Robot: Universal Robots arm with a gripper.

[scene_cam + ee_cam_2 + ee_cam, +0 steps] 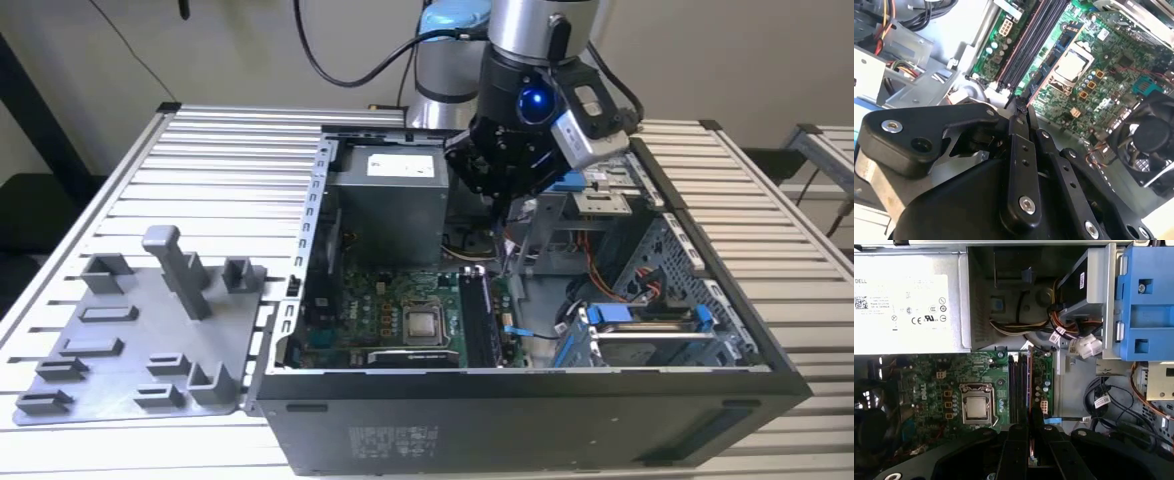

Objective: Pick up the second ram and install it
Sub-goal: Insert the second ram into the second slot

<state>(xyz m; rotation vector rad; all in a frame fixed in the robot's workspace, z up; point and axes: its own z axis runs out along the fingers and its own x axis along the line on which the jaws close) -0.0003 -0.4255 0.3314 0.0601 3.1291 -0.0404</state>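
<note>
Now: fingers (1018, 127) pinched on second ram (1036, 420) over open case (534, 425); slatted table (214, 170), pale wall (747, 50) behind.

One robot arm (521, 30), ending in one hand (503, 188). Between its fingertips, one slim dark stick, the second ram (1021, 104). One slatted table (227, 150), carrying one open computer case (534, 430) and one grey holder tray (134, 345) with one tall post (180, 270). Inside the case: one green motherboard (387, 300), one bare processor (976, 407), one boxy power supply (909, 300), one black fan (1149, 137), one blue drive carrier (1146, 300). Memory slots (1018, 390) too tightly packed for a sure count.
</note>
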